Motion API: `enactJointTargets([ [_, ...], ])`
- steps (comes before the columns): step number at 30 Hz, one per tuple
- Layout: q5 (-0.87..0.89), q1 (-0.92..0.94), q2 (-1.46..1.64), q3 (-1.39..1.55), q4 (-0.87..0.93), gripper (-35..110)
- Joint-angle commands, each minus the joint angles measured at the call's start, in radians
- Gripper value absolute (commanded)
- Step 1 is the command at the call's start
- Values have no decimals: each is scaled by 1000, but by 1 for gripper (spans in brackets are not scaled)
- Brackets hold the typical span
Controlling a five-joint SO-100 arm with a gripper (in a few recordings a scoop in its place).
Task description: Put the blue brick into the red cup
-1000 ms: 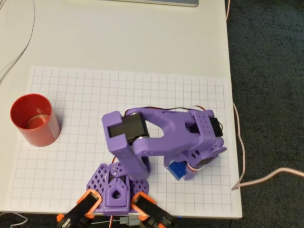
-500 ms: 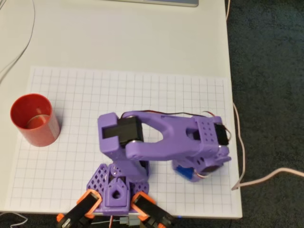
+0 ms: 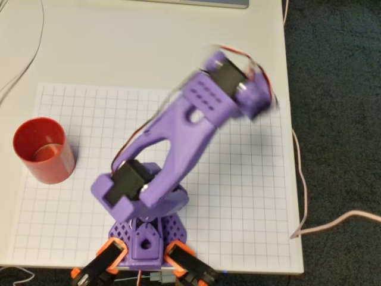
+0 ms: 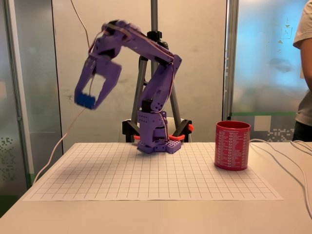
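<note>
**Ann:** Gripper (image 4: 92, 95) first: those purple fingers are clamped on the small bright-blue plastic brick (image 4: 86, 100), pinched right at the tips and hanging high above the table.

**Ben:** Agreed, and it is nowhere near the paper. From the fixed view the purple printed arm (image 4: 146, 48) reaches up and out to the left, with the brick well above the white gridded sheet (image 4: 146, 170).

**Ann:** And the round red plastic cup (image 4: 232, 145) stands upright on the far right of that sheet, well apart from the gripper. In the overhead view the red cup (image 3: 43, 151) sits at the left edge of the grid, mouth open, while the blurred wrist is up near the right side.

**Ben:** So I'd call this the carry stage. Pickup looks done, the drop is not.

**Ann:** What it needs next, I reckon, is a wide swing of the base across the sheet to bring the brick over the cup's mouth, then a lowering before letting go.

**Ben:** The brick is far smaller than that mouth, so alignment should be forgiving. A release from this height might bounce it out, though.
</note>
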Motion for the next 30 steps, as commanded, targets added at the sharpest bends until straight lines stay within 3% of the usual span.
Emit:
enactJointTargets([
  [1,-57,-383,67,-147,2,0],
  [13,-11,-1273,167,-20,110,0],
  [21,6,-1574,239,109,92,0],
  [30,12,-1680,126,201,18,0],
])
